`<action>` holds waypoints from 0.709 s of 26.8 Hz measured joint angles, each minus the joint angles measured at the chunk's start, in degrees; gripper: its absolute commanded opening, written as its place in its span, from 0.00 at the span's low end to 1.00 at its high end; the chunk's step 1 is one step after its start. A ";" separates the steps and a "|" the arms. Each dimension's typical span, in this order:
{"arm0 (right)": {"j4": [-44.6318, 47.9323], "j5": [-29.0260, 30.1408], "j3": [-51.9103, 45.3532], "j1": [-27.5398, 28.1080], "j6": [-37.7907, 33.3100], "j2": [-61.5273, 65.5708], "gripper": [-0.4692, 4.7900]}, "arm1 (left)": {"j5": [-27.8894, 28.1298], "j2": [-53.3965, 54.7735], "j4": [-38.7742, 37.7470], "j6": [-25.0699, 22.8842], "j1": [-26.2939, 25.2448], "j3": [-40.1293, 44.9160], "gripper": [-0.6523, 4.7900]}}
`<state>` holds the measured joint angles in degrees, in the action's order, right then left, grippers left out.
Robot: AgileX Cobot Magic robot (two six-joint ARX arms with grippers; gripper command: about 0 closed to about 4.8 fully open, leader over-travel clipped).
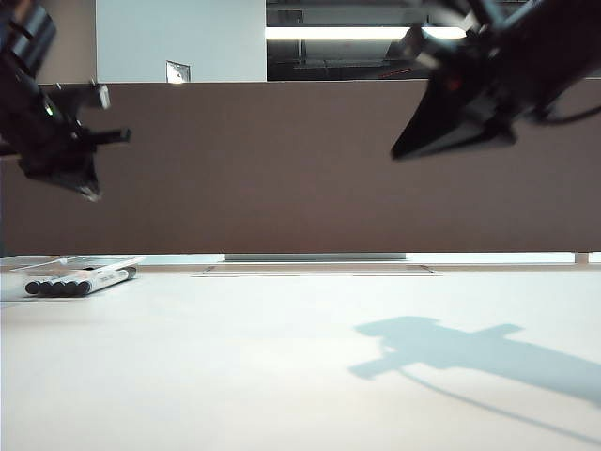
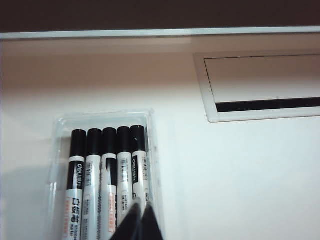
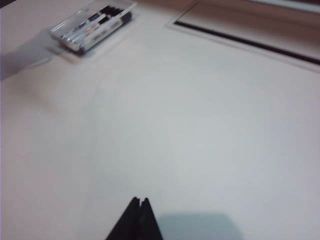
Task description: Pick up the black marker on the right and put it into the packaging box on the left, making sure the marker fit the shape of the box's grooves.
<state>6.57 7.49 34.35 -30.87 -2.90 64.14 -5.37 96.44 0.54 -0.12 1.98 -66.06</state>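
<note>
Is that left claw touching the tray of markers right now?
Apart. The exterior view shows the left gripper hanging shut, high in the air, with open wall between it and the packaging box on the table.

Clear box [image 2: 60, 125], black-capped white markers [image 2: 109, 170]

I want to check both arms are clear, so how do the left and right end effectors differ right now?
The left end effector hangs over the packaging box with its markers; the right end effector hangs over bare table. In the exterior view, left sits lower, right higher. Both are shut and hold nothing.
</note>
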 measured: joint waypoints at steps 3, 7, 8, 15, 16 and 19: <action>-3.13 -1.09 -0.02 0.00 1.09 -5.73 0.08 | 0.00 -6.05 0.09 1.97 0.00 4.33 0.11; -4.46 -1.29 -2.71 0.00 1.88 -11.21 0.08 | -0.02 -12.74 0.28 2.36 0.31 9.60 0.11; -4.79 -1.29 -3.80 0.00 1.90 -12.70 0.08 | 0.00 -14.84 0.20 2.36 0.31 11.39 0.11; -5.25 -1.40 -10.47 -0.02 1.92 -24.04 0.08 | -0.07 -27.30 0.59 2.36 1.77 21.24 0.11; -5.22 -1.73 -11.26 0.00 1.92 -25.68 0.08 | 0.13 -28.89 0.94 2.38 1.95 22.64 0.11; -6.84 -3.45 -13.53 -0.02 1.95 -30.88 0.08 | 0.15 -34.36 1.36 2.40 3.37 27.28 0.11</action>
<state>-0.27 4.03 20.82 -30.89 -0.95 33.26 -5.21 62.08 1.89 2.28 5.34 -38.79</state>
